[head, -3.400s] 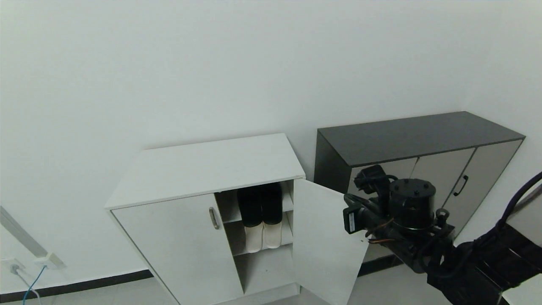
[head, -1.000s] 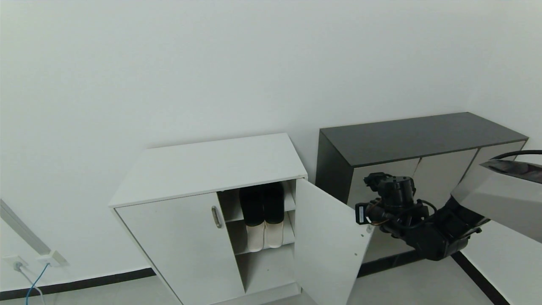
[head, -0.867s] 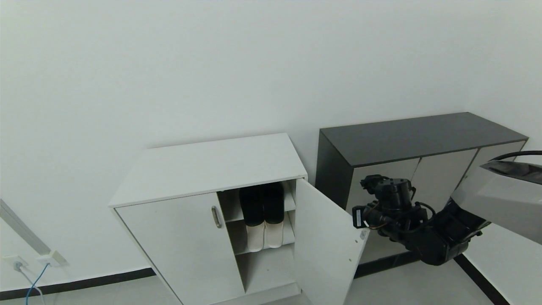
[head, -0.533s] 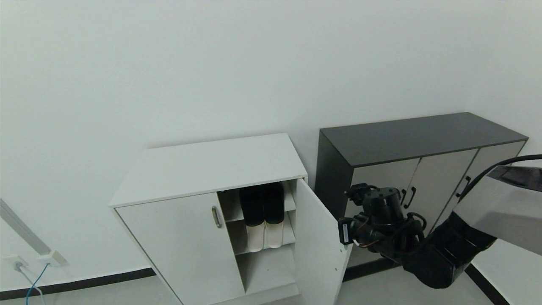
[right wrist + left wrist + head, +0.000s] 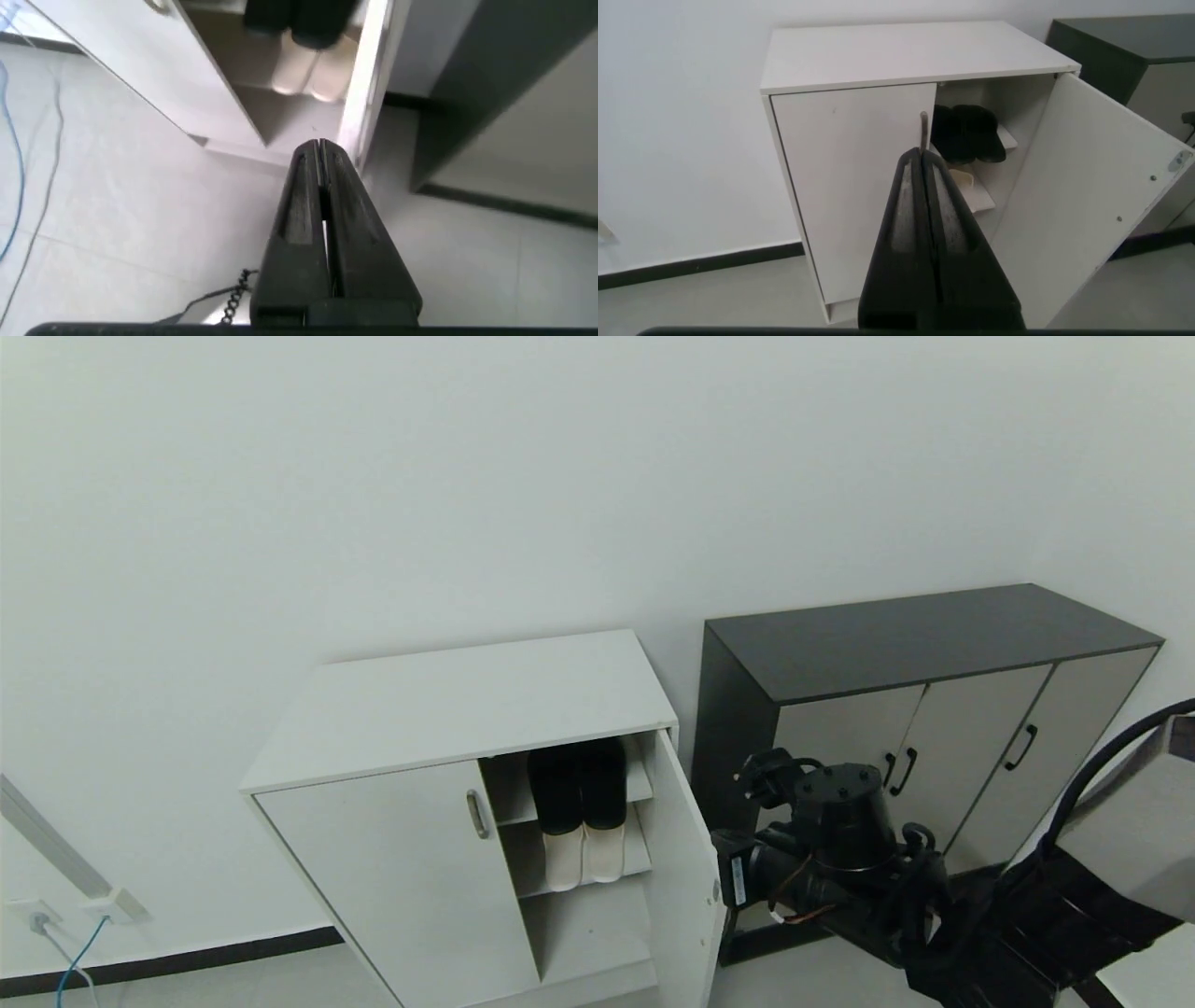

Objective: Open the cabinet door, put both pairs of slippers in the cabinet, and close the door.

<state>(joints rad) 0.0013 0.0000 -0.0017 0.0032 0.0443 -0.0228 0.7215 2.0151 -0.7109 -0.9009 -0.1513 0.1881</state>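
Note:
The white cabinet point(image 5: 467, 705) has its left door shut and its right door point(image 5: 686, 868) swung partway in, edge toward me. Inside, black slippers point(image 5: 579, 784) rest on the upper shelf and white slippers point(image 5: 583, 854) on the shelf below. My right arm's wrist point(image 5: 836, 845) is just behind the door's outer face. In the right wrist view my right gripper point(image 5: 320, 147) is shut and empty, tip close to the door edge point(image 5: 367, 84). My left gripper point(image 5: 922, 154) is shut and empty, held back in front of the cabinet's left door handle point(image 5: 923, 126).
A dark cabinet point(image 5: 915, 635) with grey doors stands right of the white one, close behind my right arm. A wall socket with a blue cable point(image 5: 42, 929) is low at the left. Bare floor point(image 5: 140, 215) lies before the cabinet.
My right arm has swept left and down against the right door. The door has swung from wide open to about half shut. The slippers have not moved.

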